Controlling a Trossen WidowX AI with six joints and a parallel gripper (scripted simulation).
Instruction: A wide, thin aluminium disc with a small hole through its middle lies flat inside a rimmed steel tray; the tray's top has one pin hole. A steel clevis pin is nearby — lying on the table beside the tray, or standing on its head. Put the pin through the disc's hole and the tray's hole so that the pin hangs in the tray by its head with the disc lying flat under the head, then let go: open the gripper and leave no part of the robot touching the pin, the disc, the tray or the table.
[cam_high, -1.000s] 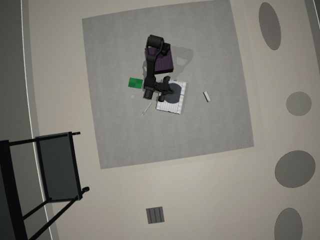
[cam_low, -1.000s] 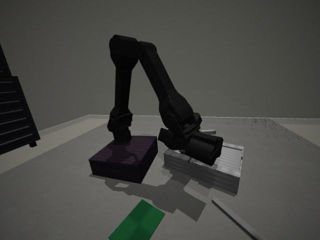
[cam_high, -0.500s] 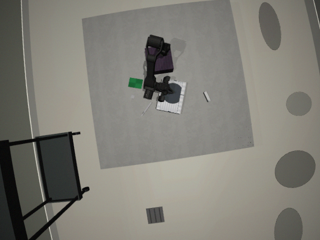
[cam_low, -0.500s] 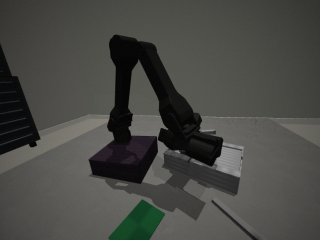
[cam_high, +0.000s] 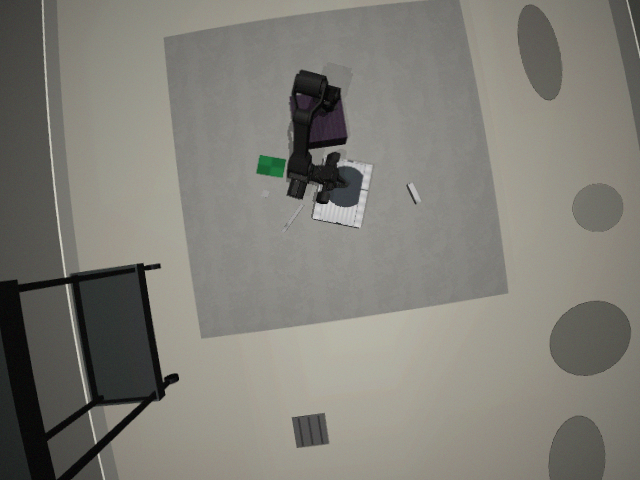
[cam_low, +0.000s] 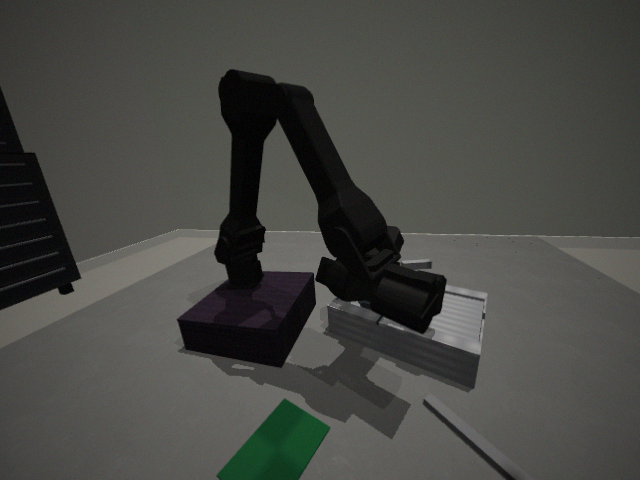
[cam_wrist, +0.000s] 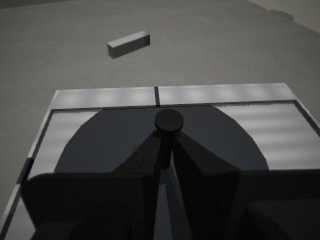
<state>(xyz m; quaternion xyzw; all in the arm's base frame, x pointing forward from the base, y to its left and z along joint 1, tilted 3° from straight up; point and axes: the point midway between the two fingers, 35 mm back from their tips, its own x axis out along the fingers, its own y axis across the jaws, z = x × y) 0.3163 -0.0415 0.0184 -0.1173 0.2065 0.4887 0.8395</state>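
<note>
My gripper (cam_high: 345, 181) (cam_wrist: 166, 136) pinches the round-headed pin (cam_wrist: 169, 120), head uppermost, above the smooth, dark disc (cam_high: 345, 198) (cam_wrist: 220, 130) in the ribbed steel tray (cam_high: 336, 217) (cam_low: 403, 338) (cam_wrist: 105, 96).

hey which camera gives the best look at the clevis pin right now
The wrist view: the clevis pin shows its round head up, shank between the gripper's fingertips. From the top it can't be made out at the fingertips; in the exterior view the arm blocks it.
</note>
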